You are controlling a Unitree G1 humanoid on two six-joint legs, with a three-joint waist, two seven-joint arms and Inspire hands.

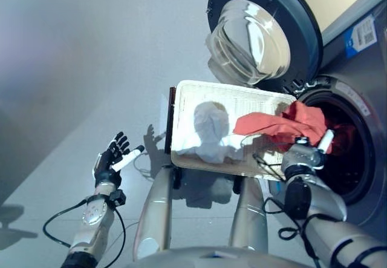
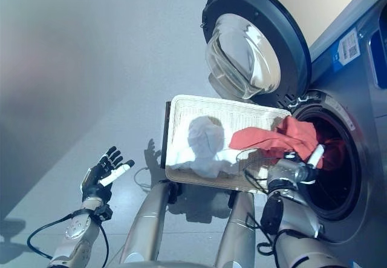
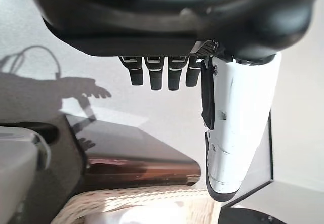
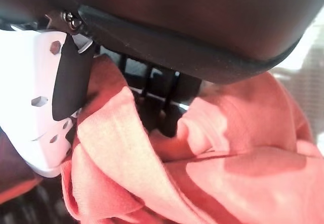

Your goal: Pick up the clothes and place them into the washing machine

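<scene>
Pale grey flooring (image 1: 72, 68) spreads beneath a front-loading washing machine (image 1: 363, 86) whose round glass door (image 1: 260, 35) stands swung wide. Before the drum opening (image 1: 351, 153) sits a white wicker basket (image 1: 242, 95) holding a white garment (image 1: 208, 138). Draped from the basket's rim to the lip of the drum is a red garment (image 1: 284, 123), its cloth bunched between the curled fingers and white-covered thumb of the robot's right hand (image 1: 305, 153). Off to the side, well apart from the basket, the left hand (image 1: 112, 159) hangs over the floor, fingers straight and holding nothing.
</scene>
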